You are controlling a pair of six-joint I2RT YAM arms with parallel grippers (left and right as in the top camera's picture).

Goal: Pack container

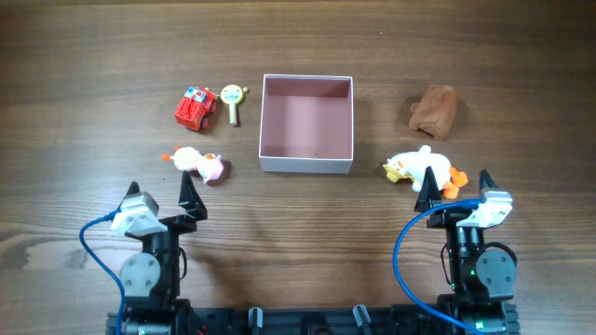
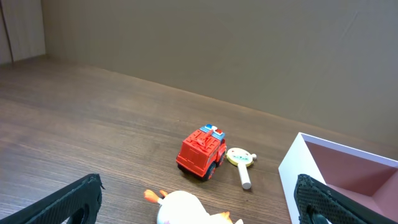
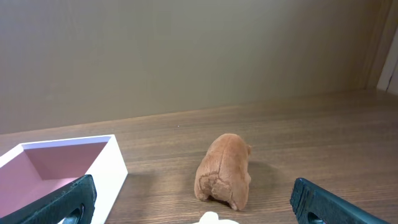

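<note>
Overhead view. The left gripper (image 1: 160, 188) stood raised at the near edge of the wooden table (image 1: 307, 233) with its jaws spread wide and nothing between them; the right gripper (image 1: 456, 181) was likewise agape and empty. Just ahead of the left fingers lay a white-and-pink plush toy (image 1: 197, 163), and beyond it a red toy fire truck (image 1: 195, 108) with a small yellow-headed rattle (image 1: 232, 97) beside it. At the right fingertips lay a white-and-yellow plush duck (image 1: 416, 167); whether a finger touched it could not be told. A brown plush animal (image 1: 435, 110) sat farther back. The container (image 1: 307, 165) rested upright at table centre, between the two groups of toys, and its pink floor appeared bare. The task was therefore judged to be at its opening step, with no toy yet packed. The next move would probably call for either arm to reach forward, descend over its nearest plush, and close on it before carrying it above the container's rim.
</note>
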